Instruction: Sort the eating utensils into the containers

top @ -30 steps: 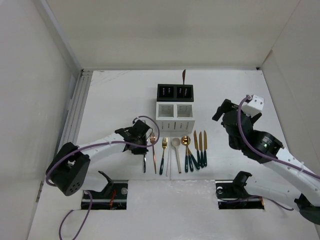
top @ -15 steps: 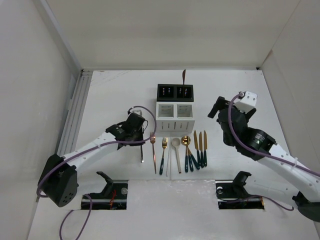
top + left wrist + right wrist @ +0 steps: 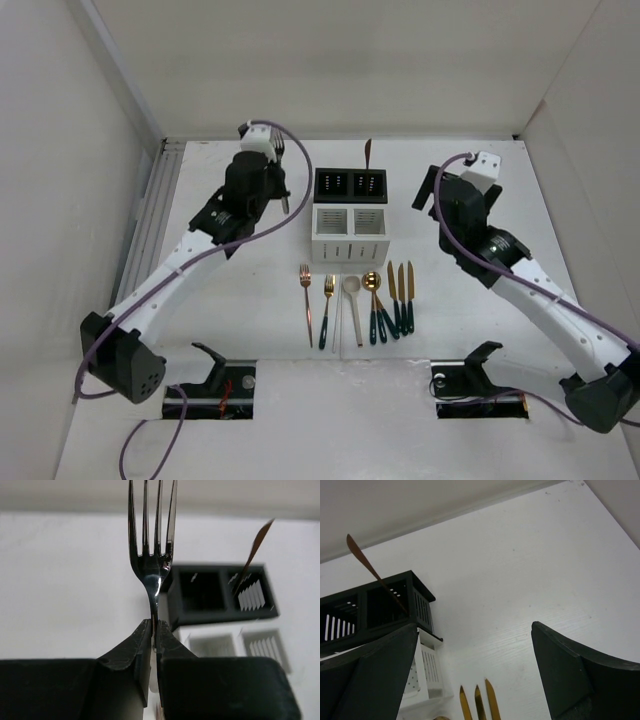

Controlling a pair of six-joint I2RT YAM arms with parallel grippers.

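Observation:
My left gripper is shut on a silver fork, held tines-up in the air to the left of the black caddy. In the left wrist view the fork stands clamped between the pads, gripper. The black caddy holds a copper utensil in its right compartment. The white caddy stands in front of it. Several utensils lie in a row in front of the caddies: a copper fork, a cream spoon and gold knives. My right gripper is open and empty to the right of the caddies.
In the right wrist view the open gripper looks past the black caddy, the white caddy and three gold knife tips. White walls enclose the table on three sides. Two black mounts sit at the near edge.
My left arm has lifted the silver fork from the left end of the row and carried it up and back beside the black caddy. My right arm has drawn back a little.

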